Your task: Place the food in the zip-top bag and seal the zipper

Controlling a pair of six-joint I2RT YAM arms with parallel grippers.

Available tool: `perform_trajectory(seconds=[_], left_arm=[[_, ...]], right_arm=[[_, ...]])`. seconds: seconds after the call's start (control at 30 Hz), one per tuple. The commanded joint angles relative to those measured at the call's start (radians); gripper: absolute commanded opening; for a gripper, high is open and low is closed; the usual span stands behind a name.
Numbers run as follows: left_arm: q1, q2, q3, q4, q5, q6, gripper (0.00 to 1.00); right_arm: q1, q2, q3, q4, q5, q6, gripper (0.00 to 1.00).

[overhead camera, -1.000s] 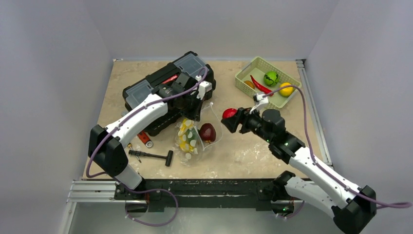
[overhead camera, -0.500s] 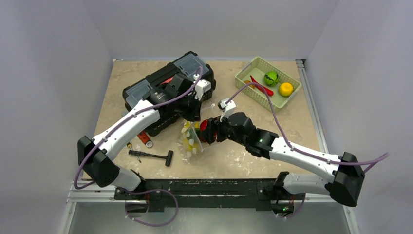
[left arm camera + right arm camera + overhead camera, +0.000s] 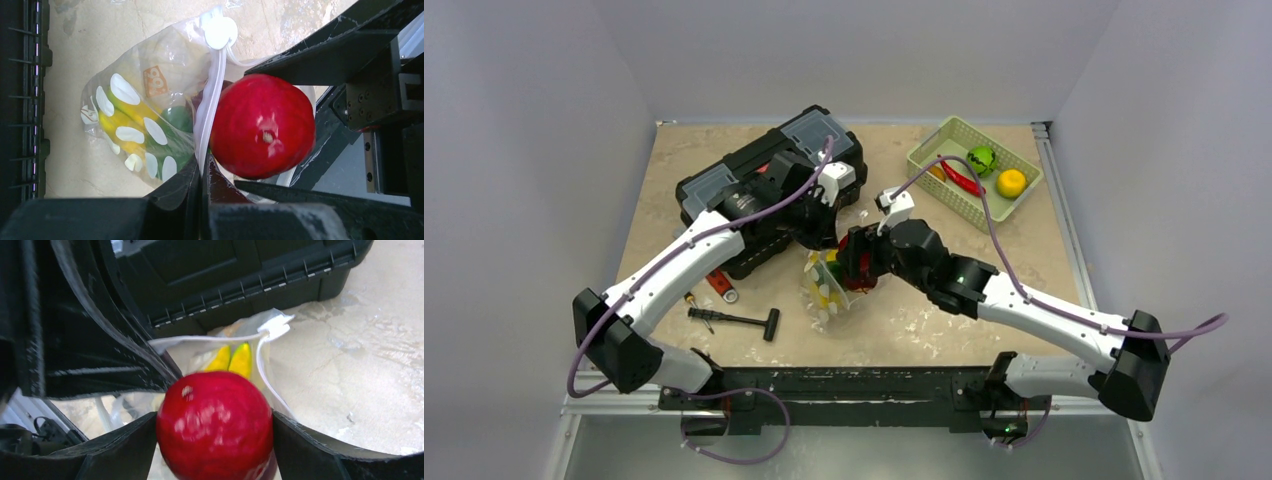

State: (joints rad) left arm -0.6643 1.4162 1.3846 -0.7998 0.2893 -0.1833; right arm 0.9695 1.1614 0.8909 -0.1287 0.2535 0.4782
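The clear dotted zip-top bag (image 3: 824, 288) lies in front of the toolbox, with yellow (image 3: 120, 125) and green (image 3: 175, 117) food inside. My left gripper (image 3: 204, 170) is shut on the whitish zipper strip (image 3: 212, 100) and holds one side of the mouth up. My right gripper (image 3: 215, 427) is opening to let go of a glossy red round fruit (image 3: 215, 425) right at the bag's open mouth (image 3: 235, 347). The fruit also shows in the left wrist view (image 3: 262, 125), beside the zipper strip. In the top view the two grippers (image 3: 817, 235) (image 3: 856, 262) are close together over the bag.
A black toolbox (image 3: 769, 190) stands just behind the bag. A pale green basket (image 3: 929, 150) at the back right holds a red chilli (image 3: 961, 178), a green fruit (image 3: 981, 158) and an orange one (image 3: 1011, 182). Black-handled tools (image 3: 734, 320) lie front left.
My right gripper has carried the red fruit left from the table's middle to the bag's mouth. My left gripper has kept its hold on the zipper strip and shifted slightly.
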Motion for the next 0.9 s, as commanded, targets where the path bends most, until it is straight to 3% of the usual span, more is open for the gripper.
perform_trajectory(seconds=[0.0,0.2,0.53,0.87], left_arm=[[-0.004,-0.041,0.001,0.048,0.041,-0.012,0.0],[-0.005,-0.058,-0.005,0.054,0.037,-0.005,0.0],[-0.004,-0.081,-0.013,0.066,0.025,-0.007,0.0],[-0.004,-0.097,-0.025,0.093,0.112,-0.022,0.0]], right_arm=[[0.003,0.036,0.097,-0.016,0.038,-0.001,0.82],[0.003,0.03,0.118,-0.038,0.056,-0.004,0.88],[0.003,-0.06,0.124,-0.127,0.115,-0.017,0.83],[0.017,0.033,0.073,-0.027,-0.008,0.033,0.41]])
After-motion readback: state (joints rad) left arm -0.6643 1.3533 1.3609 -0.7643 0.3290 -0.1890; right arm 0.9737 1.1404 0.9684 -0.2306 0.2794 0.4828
